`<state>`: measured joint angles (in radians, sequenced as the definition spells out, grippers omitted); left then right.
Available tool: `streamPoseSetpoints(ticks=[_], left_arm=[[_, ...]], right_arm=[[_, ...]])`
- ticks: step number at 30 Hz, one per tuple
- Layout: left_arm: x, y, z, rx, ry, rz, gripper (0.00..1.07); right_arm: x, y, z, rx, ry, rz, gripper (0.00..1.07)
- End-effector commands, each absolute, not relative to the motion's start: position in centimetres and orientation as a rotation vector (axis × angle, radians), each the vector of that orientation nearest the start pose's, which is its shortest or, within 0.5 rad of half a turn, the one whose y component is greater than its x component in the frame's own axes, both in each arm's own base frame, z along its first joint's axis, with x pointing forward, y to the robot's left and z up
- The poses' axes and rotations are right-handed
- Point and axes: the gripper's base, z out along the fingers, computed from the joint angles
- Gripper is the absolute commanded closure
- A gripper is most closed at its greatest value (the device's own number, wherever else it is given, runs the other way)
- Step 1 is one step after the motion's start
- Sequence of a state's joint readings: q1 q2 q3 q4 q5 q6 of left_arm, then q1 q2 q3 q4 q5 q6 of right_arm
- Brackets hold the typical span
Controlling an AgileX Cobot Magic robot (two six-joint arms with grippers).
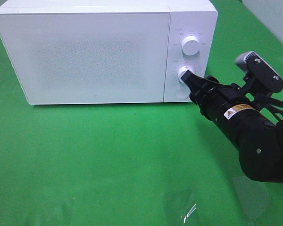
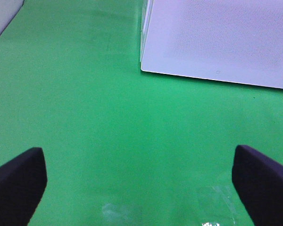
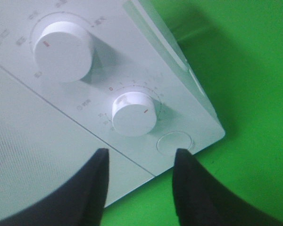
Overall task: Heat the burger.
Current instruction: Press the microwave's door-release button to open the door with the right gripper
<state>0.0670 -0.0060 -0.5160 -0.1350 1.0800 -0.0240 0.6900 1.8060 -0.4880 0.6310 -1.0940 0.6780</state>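
- At the right of the scene, the right gripper point(image 3: 141, 153) has its jaws partly apart, about as wide as the lower knob point(image 3: 133, 114); nothing lies between them and nothing is held.
- Both black fingers point(image 3: 96, 181) point at the control panel of the microwave point(image 1: 85, 56). In the high view the fingertip overlaps the lower knob, while the wrist view shows the knob just beyond the tips.
- Just below that knob on the panel sits a flat round button point(image 3: 174, 142).
- Above the lower knob is the larger upper knob point(image 3: 62, 47); each knob bears a short red mark.
- Left of the panel, the frosted white door point(image 1: 85, 54) is shut flush with the front.
- The right arm point(image 1: 254, 136), black with a yellow warning label, reaches in from the near right.
- The left gripper point(image 2: 137, 155) has its jaws spread as wide as they go, holding nothing, over bare green cloth point(image 2: 108, 117) near the left corner of the microwave.
- The burger appears in no view; its place cannot be told.
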Motion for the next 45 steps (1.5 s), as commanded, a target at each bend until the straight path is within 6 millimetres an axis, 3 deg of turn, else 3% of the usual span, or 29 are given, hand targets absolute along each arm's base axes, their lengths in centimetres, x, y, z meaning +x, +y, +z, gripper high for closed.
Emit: streamPoseSetpoints(ticks=[1,2,4,8,18,25,31,45], left_arm=[[-0.7,-1.1,28.2,-0.084,2.023,-0.125,0.06],[-0.7,-1.1,28.2,-0.084,2.023,-0.125,0.06],[-0.7,-1.1,28.2,-0.084,2.023,-0.125,0.06],[-0.7,-1.1,28.2,-0.084,2.023,-0.125,0.06],[-0.7,-1.1,28.2,-0.084,2.023,-0.125,0.06],[-0.7,-1.1,28.2,-0.084,2.023,-0.125,0.06],[-0.7,-1.1,28.2,-0.084,2.023,-0.125,0.06],[-0.7,-1.1,28.2,-0.084,2.023,-0.125,0.06]], right_arm=[[25.0,14.5,14.1,0.892,1.649,0.905,0.85],[25.0,14.5,14.1,0.892,1.649,0.905,0.85],[24.9,14.7,13.9,1.047,1.63,1.022,0.97],[24.8,15.0,13.7,1.122,1.637,1.086,1.07],[24.5,15.2,12.7,1.294,1.695,1.114,1.07],[24.9,14.7,12.6,1.311,1.693,1.117,1.07],[26.1,13.8,12.8,1.318,1.683,1.128,1.07],[29.8,14.8,10.9,1.356,1.674,1.208,1.07]])
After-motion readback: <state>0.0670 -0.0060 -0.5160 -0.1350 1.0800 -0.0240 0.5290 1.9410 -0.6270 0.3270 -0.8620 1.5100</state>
